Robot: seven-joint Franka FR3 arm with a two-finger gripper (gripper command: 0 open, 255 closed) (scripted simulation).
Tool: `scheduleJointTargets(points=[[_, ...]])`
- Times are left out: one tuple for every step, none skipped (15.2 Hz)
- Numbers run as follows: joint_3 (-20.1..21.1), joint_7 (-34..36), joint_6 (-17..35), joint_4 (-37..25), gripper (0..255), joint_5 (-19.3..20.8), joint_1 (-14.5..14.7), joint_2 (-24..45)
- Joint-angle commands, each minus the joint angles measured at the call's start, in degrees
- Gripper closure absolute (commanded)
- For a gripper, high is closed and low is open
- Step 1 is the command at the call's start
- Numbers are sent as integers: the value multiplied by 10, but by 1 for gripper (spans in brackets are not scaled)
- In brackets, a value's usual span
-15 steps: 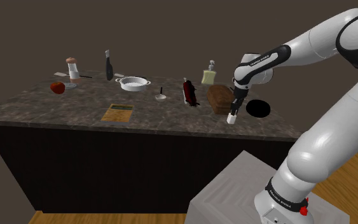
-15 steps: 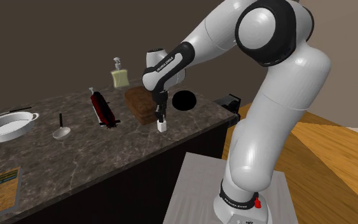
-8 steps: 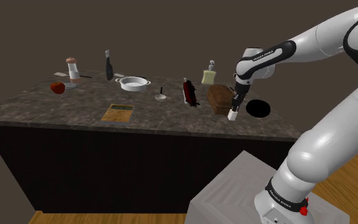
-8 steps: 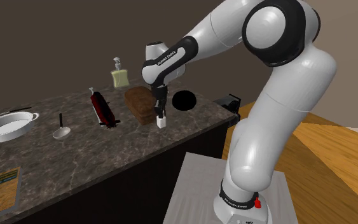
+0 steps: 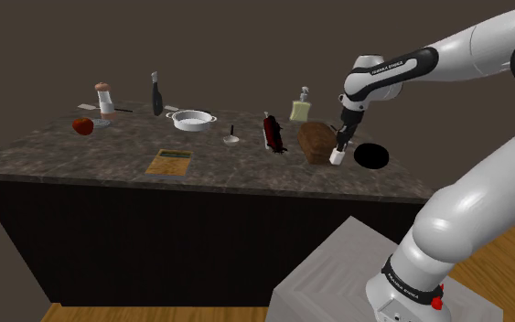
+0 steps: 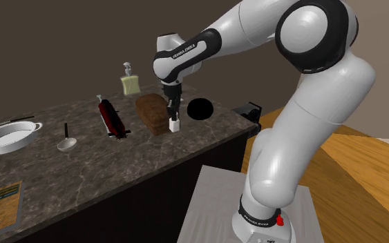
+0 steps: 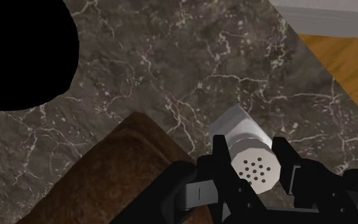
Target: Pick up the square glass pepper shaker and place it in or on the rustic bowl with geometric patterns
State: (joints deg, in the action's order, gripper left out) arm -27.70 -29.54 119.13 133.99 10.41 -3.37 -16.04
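The pepper shaker [image 5: 336, 157] is a small white square block with a perforated round top [image 7: 255, 167]. My gripper [image 5: 338, 146] is shut on it and holds it upright just above the dark stone counter [image 5: 219, 165]. It hangs beside a brown loaf-shaped thing [image 5: 315, 142]. A flat, pure black round shape [image 5: 370, 155] lies on the counter just to the shoulder view's right of the shaker. In the second exterior view the gripper [image 6: 173, 116] holds the shaker [image 6: 174, 125] between the brown thing [image 6: 151, 112] and the black round shape [image 6: 200, 109].
Further along the counter stand a soap dispenser [image 5: 301, 108], a dark red bottle on its side [image 5: 273, 133], a small dish with a handle [image 5: 232, 140], a white pan [image 5: 192, 120], a flat board [image 5: 169, 161], a dark bottle [image 5: 156, 94], a grinder [image 5: 105, 101] and a red apple [image 5: 82, 125].
The arm has risen and carried the shaker up off the counter, a little toward the brown thing and the black round shape. The fingers have stayed clamped on it.
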Motion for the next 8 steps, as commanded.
scheduleJointTargets(points=[[1,-1,-16,-12,255,0,0,-4],[2,-1,-24,-17,255,1,0,-7],[4,0,-32,-23,255,1,0,-10],[5,0,-40,-28,255,1,0,-13],[6,0,-49,-34,255,1,0,-15],[7,0,-57,-40,255,1,0,-17],[8,0,-65,-46,255,1,0,-19],[9,1,-72,-52,255,1,0,-21]])
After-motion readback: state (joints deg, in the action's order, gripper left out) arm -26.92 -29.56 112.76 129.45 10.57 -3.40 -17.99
